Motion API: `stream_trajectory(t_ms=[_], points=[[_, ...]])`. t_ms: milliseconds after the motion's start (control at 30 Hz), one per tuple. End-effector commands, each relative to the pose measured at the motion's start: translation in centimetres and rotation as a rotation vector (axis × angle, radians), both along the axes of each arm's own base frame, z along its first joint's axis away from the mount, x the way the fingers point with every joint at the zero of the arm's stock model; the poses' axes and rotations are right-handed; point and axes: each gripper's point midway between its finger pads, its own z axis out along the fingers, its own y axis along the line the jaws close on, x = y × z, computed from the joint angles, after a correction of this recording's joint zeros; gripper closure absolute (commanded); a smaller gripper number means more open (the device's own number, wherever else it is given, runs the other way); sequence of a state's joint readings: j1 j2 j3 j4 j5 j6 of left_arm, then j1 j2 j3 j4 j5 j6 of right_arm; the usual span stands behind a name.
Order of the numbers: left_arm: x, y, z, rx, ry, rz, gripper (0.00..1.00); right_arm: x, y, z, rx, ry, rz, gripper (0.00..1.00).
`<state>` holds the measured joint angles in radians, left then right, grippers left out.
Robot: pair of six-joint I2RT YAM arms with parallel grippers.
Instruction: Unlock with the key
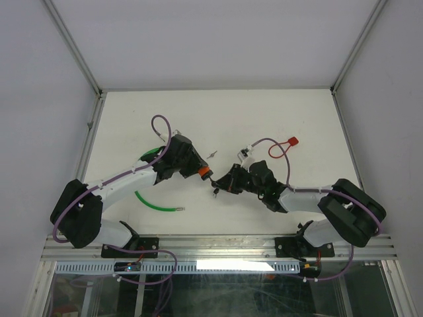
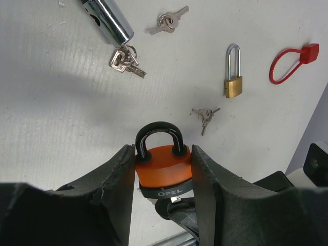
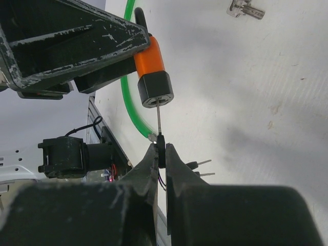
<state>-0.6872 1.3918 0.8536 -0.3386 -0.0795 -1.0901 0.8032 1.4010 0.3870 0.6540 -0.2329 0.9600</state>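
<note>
Well, right gripper [image 3: 160, 152]: clenched on the dark head of the key [image 3: 160, 122]. The head is mostly buried between the fingers, so only the thin blade shows clearly.
Key blade: points up into the black underside of the orange padlock [image 3: 153, 77]. How deep it sits I cannot tell.
Spare keys [image 3: 199, 165]: two tips poke out beside the right fingers, the rest hidden behind them.
Left gripper [image 2: 163, 154]: clamped on the padlock's body, one finger on either flank. It holds the padlock off the table, between the two arms in the top view.
Shackle [image 2: 159, 134]: black, both legs seated in the body.
Keyway: out of sight from the left wrist camera, tucked down between the fingers.
Green cable [image 3: 130, 102]: curves over the table behind the padlock, its upper end hidden by the left arm's gripper.
Brass padlock [image 2: 233, 86]: lies flat beyond the orange one, with a long steel shackle, well apart from both grippers.
Small keys [image 2: 205, 115]: near the brass padlock, on its near side.
Chrome cylinder [image 2: 110, 23]: cut off at the top edge, with a key bunch [image 2: 125, 60] touching its lower end.
Key pair [image 2: 169, 20]: just beside the cylinder.
Red seal [image 2: 309, 53]: a thin loop with a tag, far over to the right.
Table [image 1: 264, 119]: white.
Purple cables [image 1: 162, 129]: loop above each arm.
</note>
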Motion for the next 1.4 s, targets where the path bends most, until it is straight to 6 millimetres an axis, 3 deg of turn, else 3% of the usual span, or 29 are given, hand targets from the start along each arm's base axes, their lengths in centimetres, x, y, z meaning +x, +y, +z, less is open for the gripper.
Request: stream_trajectory(t_ms=[0, 100, 400, 600, 933, 1200, 1367], points=[[-2.5, -2.7, 1.6, -0.102, 0.018, -0.121, 0.91, 2.9, 1.8, 7.4, 0.178, -0.21, -0.018, 1.0], [-2.2, -2.6, 1.7, -0.098, 0.015, -0.111, 0.91, 2.4, 1.8, 7.8, 0.186, -0.238, 0.013, 1.0], [-0.2, -1.0, 2.4, -0.073, -0.004, -0.044, 0.92, 2.3, -0.3, 3.6, 0.021, -0.143, -0.054, 1.0], [0.2, -0.7, 2.5, -0.078, 0.0, -0.033, 0.95, 2.0, -0.4, 3.0, -0.002, -0.124, -0.042, 1.0], [-0.2, -1.1, 2.5, -0.093, 0.017, -0.061, 0.95, 1.8, 1.0, 3.8, 0.041, -0.151, 0.002, 1.0], [-0.9, -1.7, 1.8, -0.115, 0.049, -0.091, 0.95, 2.7, 2.0, 5.7, 0.064, -0.251, 0.023, 1.0], [-0.8, -1.6, 1.2, -0.099, 0.055, -0.094, 0.94, 2.1, 3.0, 7.3, 0.101, -0.287, 0.092, 1.0]])
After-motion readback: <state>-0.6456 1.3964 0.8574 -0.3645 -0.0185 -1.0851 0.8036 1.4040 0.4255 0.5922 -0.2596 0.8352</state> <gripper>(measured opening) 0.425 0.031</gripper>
